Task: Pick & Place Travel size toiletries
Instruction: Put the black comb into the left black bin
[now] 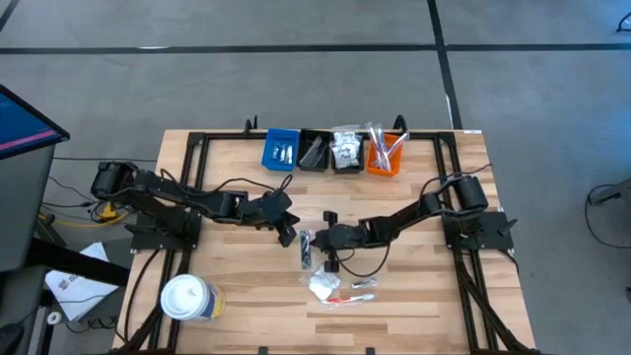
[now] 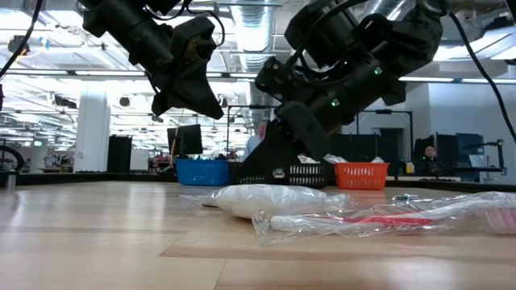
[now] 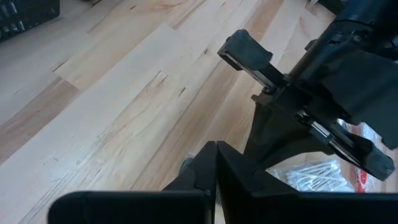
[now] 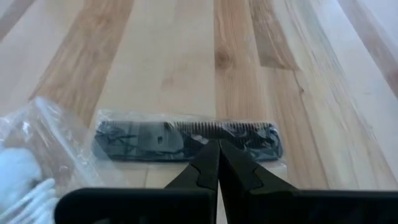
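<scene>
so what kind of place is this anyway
Probably a robotics lab or workshop in a big open industrial hall. A wooden table carries two mounted robot arms, small sorting bins line its far edge, and the low view shows exposed ceiling ducts and rows of workstations behind.

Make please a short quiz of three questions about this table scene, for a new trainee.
1. True or false: the right gripper is shut.
2. What lies just ahead of it? A) black comb in a clear wrapper B) a spoon C) a cup
3. Which colour is the bin at the right end of the bin row?

Key:
1. True.
2. A, the comb.
3. Orange.
</scene>
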`<state>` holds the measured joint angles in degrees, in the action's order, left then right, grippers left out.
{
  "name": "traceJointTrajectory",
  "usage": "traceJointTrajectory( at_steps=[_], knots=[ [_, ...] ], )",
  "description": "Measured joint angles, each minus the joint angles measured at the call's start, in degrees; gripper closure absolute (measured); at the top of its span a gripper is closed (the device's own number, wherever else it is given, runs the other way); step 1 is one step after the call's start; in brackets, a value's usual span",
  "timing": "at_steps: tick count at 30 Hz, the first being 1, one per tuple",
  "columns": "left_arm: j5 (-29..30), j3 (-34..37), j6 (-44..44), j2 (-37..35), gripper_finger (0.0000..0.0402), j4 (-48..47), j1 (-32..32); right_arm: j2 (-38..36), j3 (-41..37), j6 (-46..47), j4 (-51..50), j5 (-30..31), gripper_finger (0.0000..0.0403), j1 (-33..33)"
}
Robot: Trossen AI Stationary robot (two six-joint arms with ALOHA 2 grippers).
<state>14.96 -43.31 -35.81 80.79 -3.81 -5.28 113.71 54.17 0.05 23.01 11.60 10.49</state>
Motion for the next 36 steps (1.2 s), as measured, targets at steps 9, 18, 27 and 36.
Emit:
traceJointTrajectory(
  at_steps=[9,18,27,36],
  knots=[
    [0.00,0.00,0.01,0.00,0.0400,0.00,0.00,0.00,0.02,0.25,-0.24,0.00,0.0403,-0.10],
    [0.00,0.00,0.02,0.00,0.0400,0.00,0.00,0.00,0.05,1.05,-0.24,-0.03,0.0403,-0.12],
    [0.00,0.00,0.02,0.00,0.0400,0.00,0.00,0.00,0.09,1.05,-0.24,-0.11,0.0403,-0.43],
    [0.00,0.02,0.00,0.00,0.0400,0.06,0.00,5.58,3.02,2.01,0.02,-1.67,0.0403,-1.26]
  ],
)
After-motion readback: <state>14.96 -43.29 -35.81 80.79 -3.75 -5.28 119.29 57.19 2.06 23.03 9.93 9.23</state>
